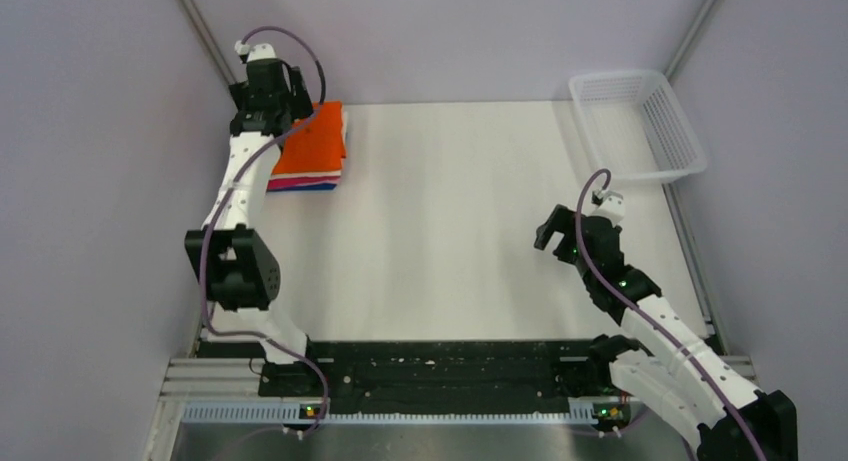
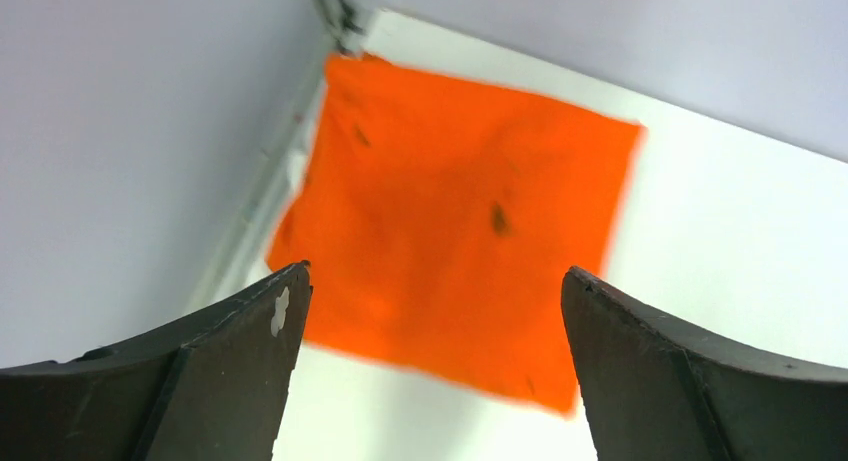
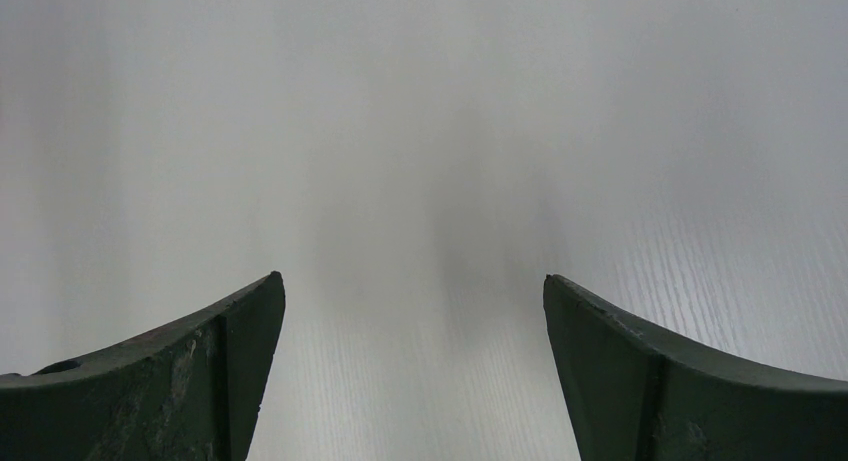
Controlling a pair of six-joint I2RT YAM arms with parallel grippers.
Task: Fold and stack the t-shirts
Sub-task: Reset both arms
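In the top external view, a folded bright orange cloth t-shirt (image 1: 318,141) is being shown as a flat rectangle on top of a small stack of folded shirts (image 1: 305,184) in the far left corner of the white table (image 1: 450,231). Thin pink-red and blue edges are being shown beneath it along the near side. The left gripper (image 1: 268,101) is being held over the far left part of this stack; whether the cloth is being touched cannot be told from here. The right gripper (image 1: 553,236) is being held over the table on the right, well apart from the stack. A white plastic mesh basket (image 1: 690,166) is being seen in the far right corner. No loose or unfolded shirt is being seen in this view.

In the left wrist view, the orange t-shirt (image 2: 460,241) is being framed between the left gripper's (image 2: 435,281) two dark fingers (image 2: 240,361). The jaws are being held spread wide and nothing is being pinched. The shirt is lying flat, tight against the corner.

In the right wrist view, the right gripper's (image 3: 410,281) jaws are likewise being held spread, with only the table surface (image 3: 420,131) between them.

The folding and stacking are being judged as good as done, with at most a squaring of the stack left.
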